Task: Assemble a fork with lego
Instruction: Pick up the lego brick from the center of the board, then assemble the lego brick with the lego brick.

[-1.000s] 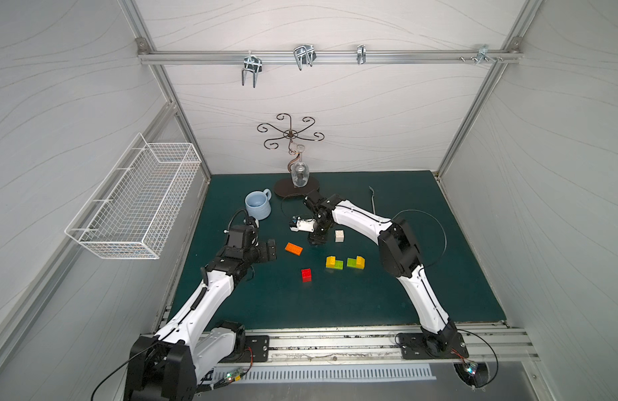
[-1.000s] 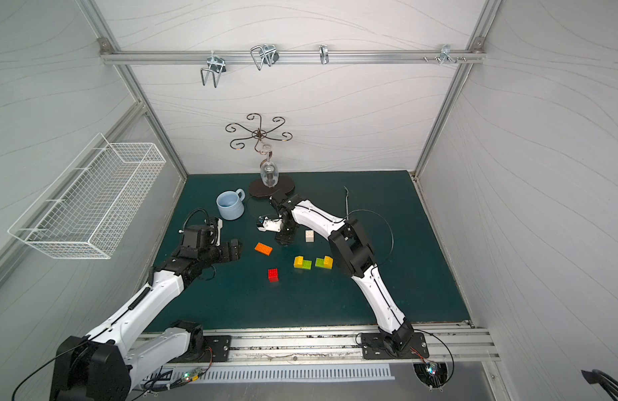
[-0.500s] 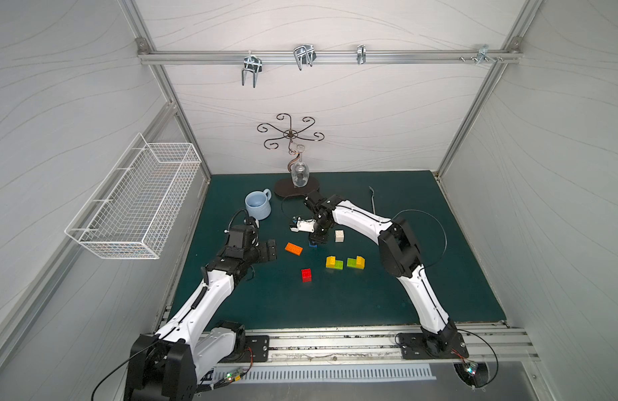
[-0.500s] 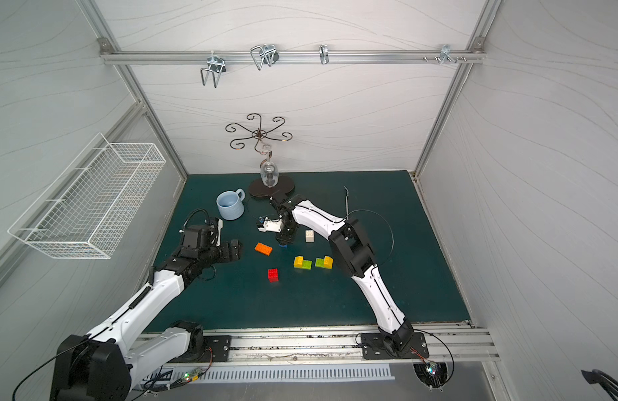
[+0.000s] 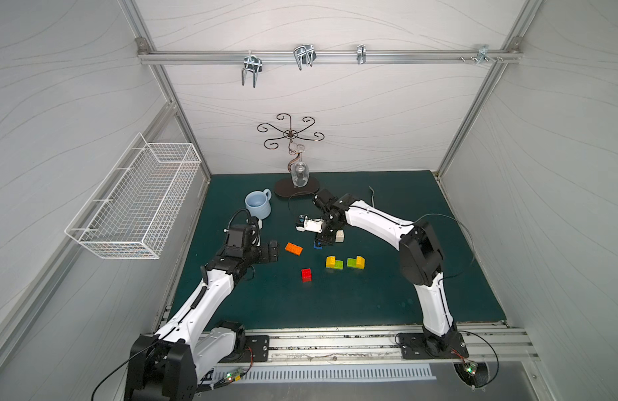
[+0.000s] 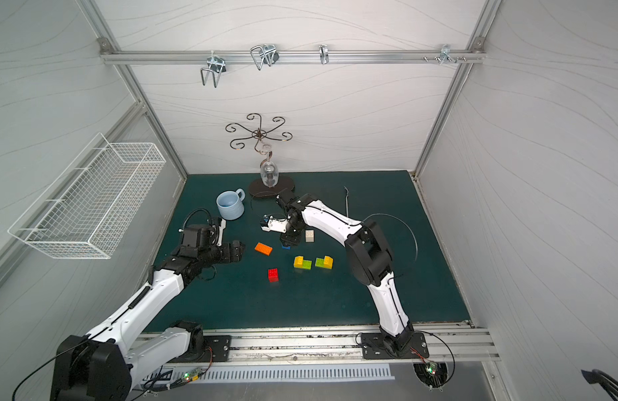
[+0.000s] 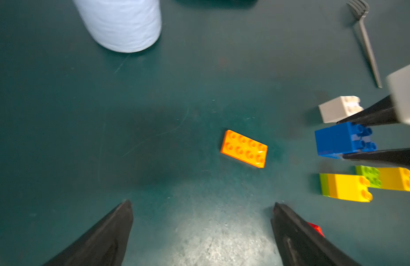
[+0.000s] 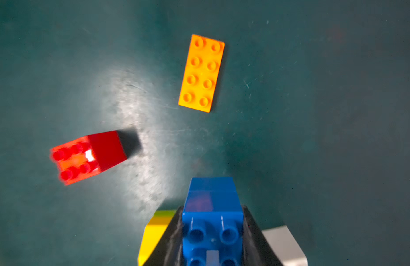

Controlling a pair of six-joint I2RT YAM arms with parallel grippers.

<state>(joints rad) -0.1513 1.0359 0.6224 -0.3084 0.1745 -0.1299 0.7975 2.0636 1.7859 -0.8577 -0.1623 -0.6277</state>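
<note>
One brick is now caught: the right gripper (image 8: 212, 230) has just squeezed shut on the blue brick (image 8: 211, 198). It sits in the middle of the mat (image 5: 404, 295), just left of the white brick (image 5: 340, 236). The left gripper (image 7: 202, 203) hangs wide open and empty, left of the orange brick (image 5: 294, 248). The red brick (image 5: 306, 274) and two yellow-and-green pairs (image 5: 334, 262) (image 5: 356, 262) lie nearer. A fork lies on the mat, and the blue brick looks ready to lift.

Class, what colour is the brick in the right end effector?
It is a blue brick, clearest in the right wrist view.
</note>
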